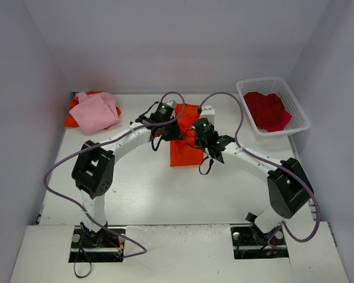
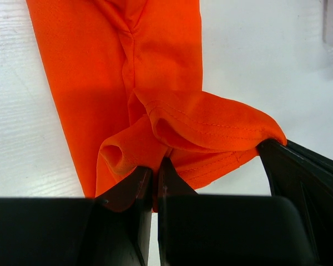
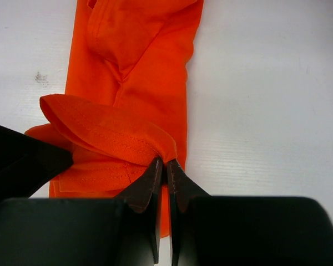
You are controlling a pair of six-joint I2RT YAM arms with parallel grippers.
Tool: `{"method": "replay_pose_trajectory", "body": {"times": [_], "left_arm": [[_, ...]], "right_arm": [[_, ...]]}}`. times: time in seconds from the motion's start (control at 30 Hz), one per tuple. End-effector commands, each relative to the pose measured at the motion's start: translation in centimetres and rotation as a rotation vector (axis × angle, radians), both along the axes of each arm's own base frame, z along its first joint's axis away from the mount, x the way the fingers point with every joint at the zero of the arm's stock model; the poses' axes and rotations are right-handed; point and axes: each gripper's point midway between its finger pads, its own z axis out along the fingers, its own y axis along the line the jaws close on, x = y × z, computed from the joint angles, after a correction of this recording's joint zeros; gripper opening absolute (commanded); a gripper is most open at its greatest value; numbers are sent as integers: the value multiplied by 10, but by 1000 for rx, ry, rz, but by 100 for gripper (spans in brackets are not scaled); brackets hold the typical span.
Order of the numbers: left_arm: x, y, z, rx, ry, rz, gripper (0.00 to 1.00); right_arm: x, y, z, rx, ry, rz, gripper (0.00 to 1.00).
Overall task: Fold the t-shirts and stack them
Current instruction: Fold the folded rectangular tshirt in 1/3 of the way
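Orange t-shirt is lying mid-bench as a narrow folded strip, with the left gripper and right gripper each clenching a stitched edge of it. Farther back, the pink t-shirt is sitting at the far left corner. The crimson t-shirt is resting in the white basket at the far right corner.

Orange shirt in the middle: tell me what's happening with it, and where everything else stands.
Both arms are on the orange t-shirt, a narrow strip mid-table. The left tool and right tool are each shut on its cloth, pinching up a fold. The pink t-shirt is heaped far left; the red t-shirt sits in the white basket, far right.
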Motion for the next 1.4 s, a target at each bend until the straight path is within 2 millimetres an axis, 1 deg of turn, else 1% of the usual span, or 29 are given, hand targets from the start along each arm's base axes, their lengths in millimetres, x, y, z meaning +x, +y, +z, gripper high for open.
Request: {"method": "replay_pose_trajectory", "body": {"times": [0.0,0.2,0.4,0.7,0.73,0.83,0.87,0.9,0.93,0.97,1.0,1.03,1.17,1.2,1.27,1.3,1.37], "left_arm": [[23,-1,24,-32,-91,4,0],[29,-3,19,-29,-101,0,0],[35,0,23,-19,-132,4,0],[37,4,26,-12,-144,9,0],[38,4,27,-9,-147,12,0],[38,5,28,-7,-156,14,0],[39,6,27,-4,-158,17,8],[39,8,27,1,-163,22,22],[40,10,28,8,-173,30,56],[41,12,28,15,-176,36,66],[41,13,28,23,-179,38,72],[40,15,28,28,-179,42,87],[37,16,33,29,-200,42,88],[35,17,43,22,-220,46,88],[30,19,49,26,-236,49,88],[27,21,63,14,-259,50,88],[20,24,69,8,-267,50,88]], "right_arm": [[23,-2,28,19,-91,-42,0],[28,0,28,12,-97,-35,0],[32,1,25,3,-100,-40,0],[38,5,14,-5,-82,-38,0],[39,5,11,-11,-78,-38,1],[38,6,9,-12,-74,-32,19],[38,6,9,-11,-73,-31,34],[38,6,9,-13,-73,-31,47],[38,5,10,-13,-79,-39,77],[37,3,9,-15,-80,-48,90],[37,2,12,-14,-89,-53,99],[36,0,14,-19,-96,-59,100],[29,0,24,-22,-129,-58,100],[24,3,29,-22,-140,-47,100],[19,4,35,-31,-153,-47,100],[15,7,41,-21,-163,-39,100],[9,9,43,-12,-163,-31,100]]}}
